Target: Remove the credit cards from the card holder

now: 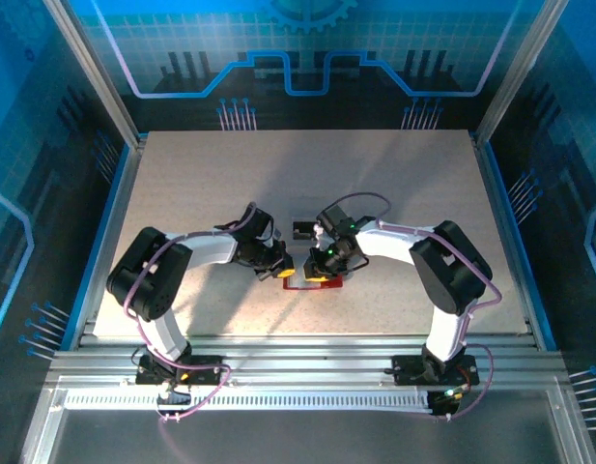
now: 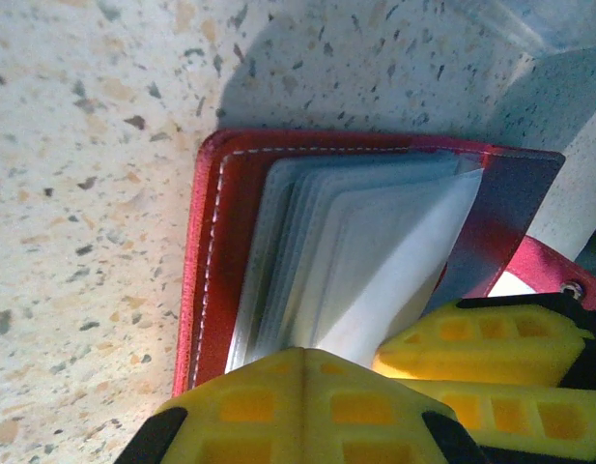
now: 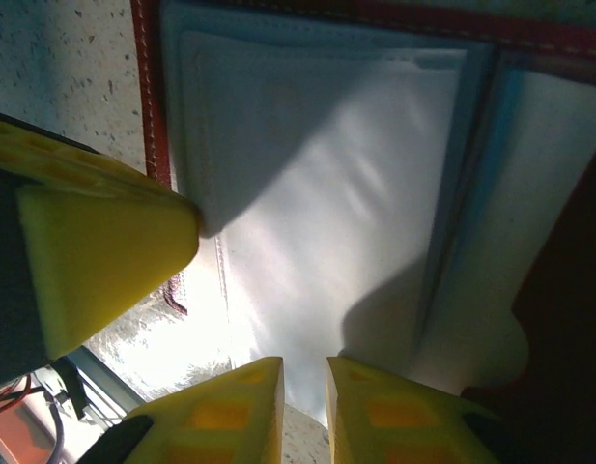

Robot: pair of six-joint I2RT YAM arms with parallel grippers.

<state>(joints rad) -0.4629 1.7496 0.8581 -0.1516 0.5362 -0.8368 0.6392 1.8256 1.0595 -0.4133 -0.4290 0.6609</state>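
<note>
Left gripper (image 2: 302, 365) has its fingers pressed together, tips at the near edge of the card holder (image 2: 212, 251). The holder lies open on the table (image 2: 75, 193) directly ahead of those tips, its pale pockets (image 2: 346, 242) fanned upward. Right gripper (image 3: 303, 372), just beside the left one at the same edge, shows a narrow gap over one pocket leaf; whether it pinches that leaf cannot be determined. Just past its fingers lies the red clasp tab (image 2: 549, 271).
</note>
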